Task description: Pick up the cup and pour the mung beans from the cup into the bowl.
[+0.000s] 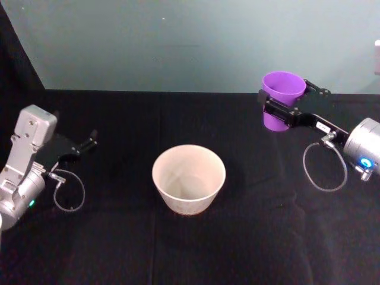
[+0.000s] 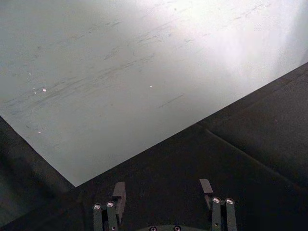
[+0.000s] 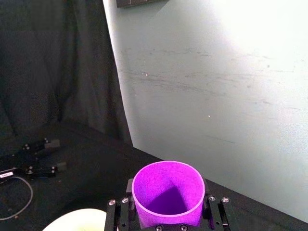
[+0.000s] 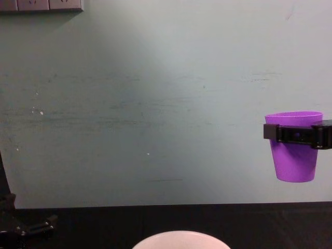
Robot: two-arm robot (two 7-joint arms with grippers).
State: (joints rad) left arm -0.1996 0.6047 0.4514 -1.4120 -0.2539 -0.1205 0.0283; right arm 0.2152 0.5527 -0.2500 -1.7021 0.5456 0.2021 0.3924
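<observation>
My right gripper [image 1: 286, 105] is shut on the purple cup [image 1: 284, 86] and holds it upright in the air, above the table's far right. In the right wrist view the cup [image 3: 168, 192] opens toward the camera between the fingers [image 3: 215, 211]. Its inside shows purple wall and shadow, and the mung beans are hidden. In the chest view the cup [image 4: 294, 163] hangs well above the table with the right gripper [image 4: 295, 134] clamped just under its rim. The pale bowl [image 1: 190, 205] stands at the table's middle, left of and nearer than the cup. My left gripper [image 1: 89, 142] rests open at the left.
Black cloth [image 1: 267, 237] covers the table, and a pale green wall [image 1: 178, 41] rises behind it. Cable loops hang by the left wrist [image 1: 68, 193] and the right wrist [image 1: 323, 169]. The bowl's rim [image 4: 181, 239] peeks in at the chest view's lower edge.
</observation>
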